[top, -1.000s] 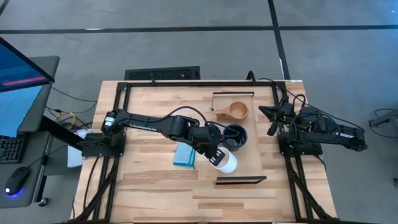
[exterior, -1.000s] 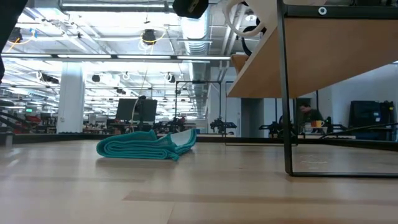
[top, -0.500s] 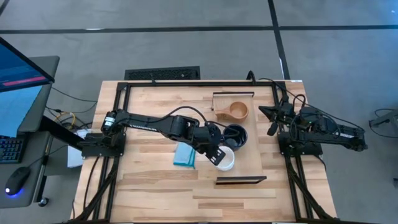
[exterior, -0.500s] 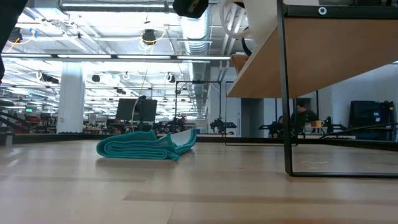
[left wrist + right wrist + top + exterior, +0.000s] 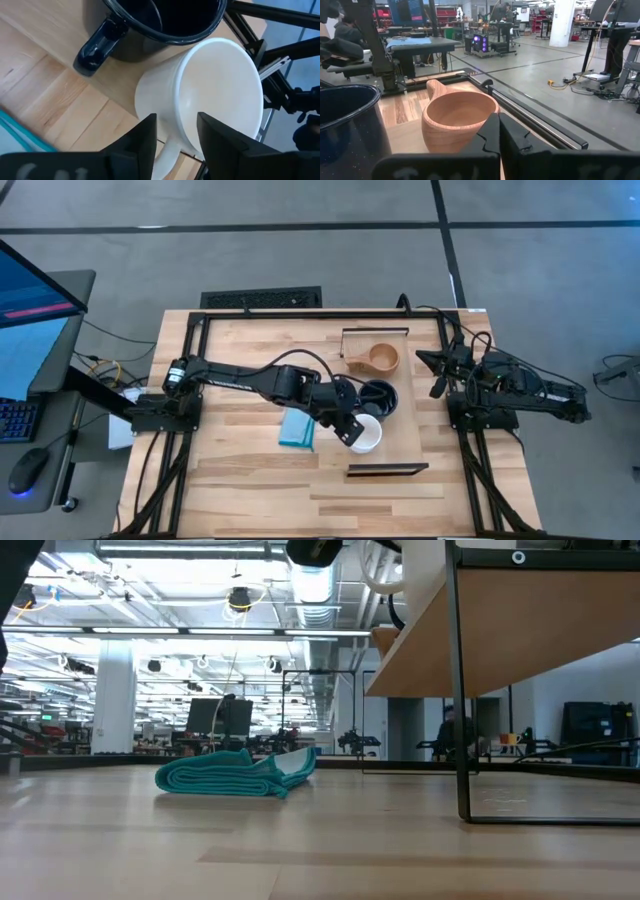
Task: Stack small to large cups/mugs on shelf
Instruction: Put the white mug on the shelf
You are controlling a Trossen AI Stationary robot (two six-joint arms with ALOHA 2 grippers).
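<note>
The white mug (image 5: 366, 436) stands upright, mouth up, on the raised light-wood shelf (image 5: 405, 430), right beside the dark navy mug (image 5: 378, 397). Farther along the shelf sits the small wooden cup (image 5: 383, 358). My left gripper (image 5: 175, 137) is open at the white mug (image 5: 220, 90), next to its handle: one finger stands over the mouth, the other outside the wall. My right gripper (image 5: 498, 132) waits shut at the table's right side, facing the wooden cup (image 5: 457, 120), with the navy mug (image 5: 345, 125) beside it.
A folded blue cloth (image 5: 297, 428) lies on the tabletop just left of the shelf, under my left arm. Dark brackets (image 5: 388, 471) close the shelf's short ends. A black frame rail (image 5: 300, 313) runs round the table. A person (image 5: 455, 730) moves in the room behind.
The white mug has gone from leaning on its side to standing upright on the shelf, mouth up, next to the navy mug. My left gripper has turned with it and shifted slightly toward the table's right edge.
</note>
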